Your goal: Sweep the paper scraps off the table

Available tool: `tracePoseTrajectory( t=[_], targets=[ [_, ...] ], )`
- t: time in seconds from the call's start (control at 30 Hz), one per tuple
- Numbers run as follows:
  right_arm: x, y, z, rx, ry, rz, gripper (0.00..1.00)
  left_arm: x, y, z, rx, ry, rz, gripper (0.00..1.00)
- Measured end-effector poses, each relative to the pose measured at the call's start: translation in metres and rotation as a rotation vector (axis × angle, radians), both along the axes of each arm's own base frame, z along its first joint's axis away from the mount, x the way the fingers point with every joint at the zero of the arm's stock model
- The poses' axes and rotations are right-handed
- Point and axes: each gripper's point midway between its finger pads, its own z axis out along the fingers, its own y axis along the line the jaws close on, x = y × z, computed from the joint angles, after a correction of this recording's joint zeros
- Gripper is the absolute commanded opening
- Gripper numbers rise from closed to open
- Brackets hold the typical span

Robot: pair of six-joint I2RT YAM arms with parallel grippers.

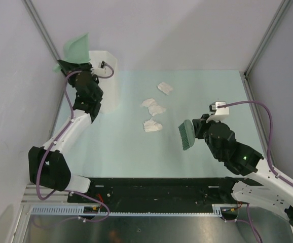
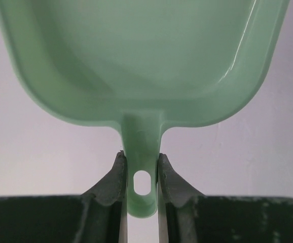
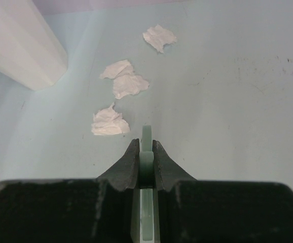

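Several crumpled white paper scraps (image 1: 152, 125) lie in a loose line on the pale green table (image 1: 126, 152), the farthest one (image 1: 165, 88) toward the back. My right gripper (image 1: 199, 129) is shut on the handle of a green brush (image 1: 187, 134), a little right of the nearest scrap (image 3: 108, 123). In the right wrist view the gripper (image 3: 146, 152) pinches the thin brush handle (image 3: 146, 136). My left gripper (image 1: 74, 66) is raised at the back left, shut on the handle of a green dustpan (image 1: 75, 48). The dustpan (image 2: 136, 61) fills the left wrist view, its handle between the fingers (image 2: 117, 177).
A tall white bin (image 1: 106, 78) stands at the back left of the table, right beside the left arm. Grey walls and metal rails enclose the table on three sides. A black rail (image 1: 151, 185) runs along the near edge.
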Motion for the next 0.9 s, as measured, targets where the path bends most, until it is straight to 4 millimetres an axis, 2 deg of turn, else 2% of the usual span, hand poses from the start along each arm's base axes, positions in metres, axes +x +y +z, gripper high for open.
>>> tracePoseTrajectory(
  t=[0.13,0.37,0.43,0.53,0.63,0.77,0.9],
  targets=[
    [0.0,0.0,0.0,0.0,0.0,0.0,0.0,-0.002,-0.003,0.023,0.017,-0.095,-0.03,0.0],
    [0.001,0.002,-0.003,-0.016,0.004,0.004,0.0,-0.009,-0.006,0.044,0.021,-0.175,-0.059,0.0],
    [0.004,0.008,-0.006,-0.042,0.008,0.024,0.0,-0.007,-0.009,0.05,-0.026,-0.2,-0.08,0.0],
    [0.013,0.029,-0.013,-0.097,0.003,0.09,0.0,-0.003,-0.017,0.063,-0.173,-0.217,-0.159,0.0],
    [0.024,0.059,-0.024,-0.15,-0.002,0.187,0.0,-0.015,-0.028,0.08,-0.348,-0.259,-0.262,0.0],
    [0.041,0.093,-0.039,-0.165,-0.009,0.292,0.0,-0.046,-0.029,0.078,-0.501,-0.28,-0.312,0.0],
    [0.074,0.111,-0.052,-0.134,0.01,0.311,0.0,-0.053,-0.039,0.05,-0.666,-0.194,-0.357,0.0]
  ],
)
